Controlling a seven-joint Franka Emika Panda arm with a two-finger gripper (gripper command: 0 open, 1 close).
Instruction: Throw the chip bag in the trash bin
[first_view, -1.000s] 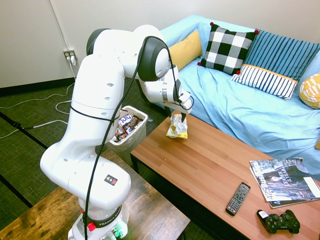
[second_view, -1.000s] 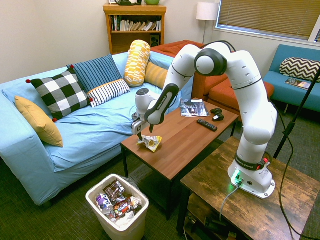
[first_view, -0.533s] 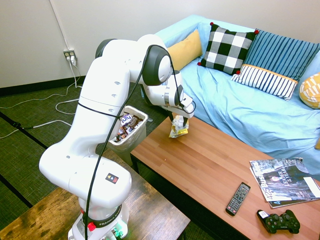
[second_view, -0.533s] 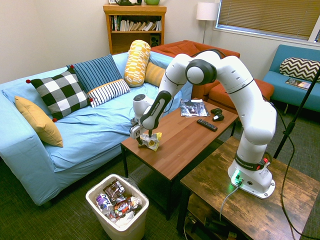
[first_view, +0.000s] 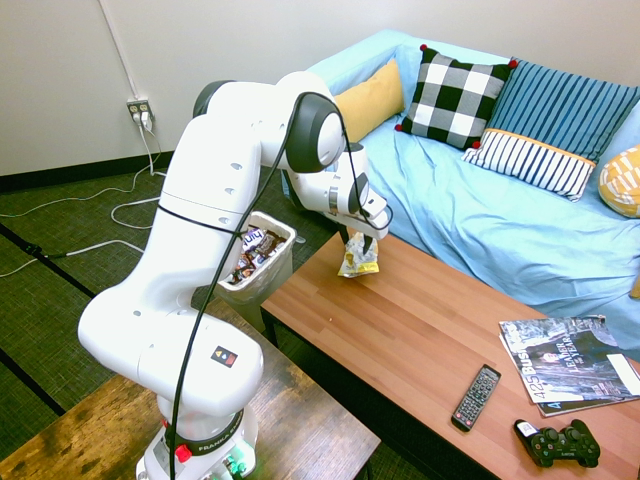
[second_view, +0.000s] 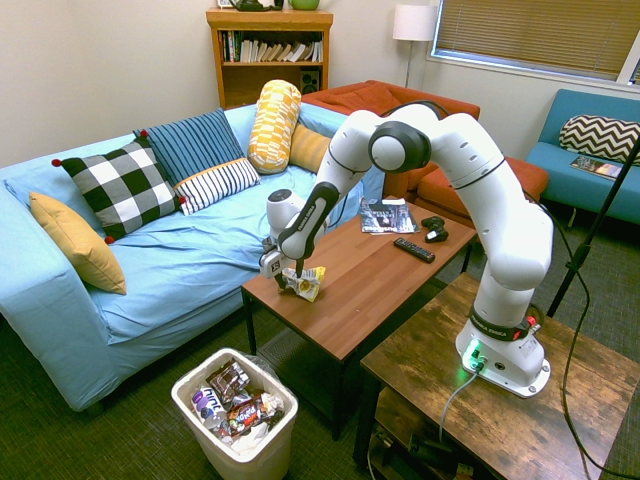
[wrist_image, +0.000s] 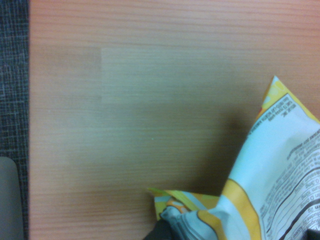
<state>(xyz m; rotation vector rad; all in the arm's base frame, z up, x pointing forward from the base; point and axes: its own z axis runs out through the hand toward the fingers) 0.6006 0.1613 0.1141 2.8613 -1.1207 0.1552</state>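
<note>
Chip bag (first_view: 360, 262) is at the end of the coffee table (first_view: 410, 325) nearest the trash bin (second_view: 255, 460), so yeah, it's on the wood and not in the bin. Gripper (first_view: 357, 240) is right down at it, pointing at the tabletop, and the jaws look pretty wide to me, one finger on either side of the crumpled part of the bag. Can't honestly tell if they're pinching it or just straddling it. In the wrist view the bag is bunched up at one end, with the rest spreading out flatter, pale with yellow trim and a bunch of small print, plus a soft shadow on the wood beside it. The bin stands on the floor just off that end of the table, liner in, with a pile of wrappers (second_view: 245, 400) inside. Other end of the coffee table has a remote (first_view: 475, 397), a black game controller (first_view: 560, 443) and some magazines (first_view: 570, 360), all well apart from the bag. Blue-covered sofa (first_view: 450, 210) runs along the table's long side, with a black-and-white checkered pillow (first_view: 455, 97), a plain yellow pillow (first_view: 370, 100) and a yellow patterned bolster (second_view: 273, 127) on it, plus some striped ones. Farther back there's a wooden bookcase (second_view: 270, 50) with a row of books.
</note>
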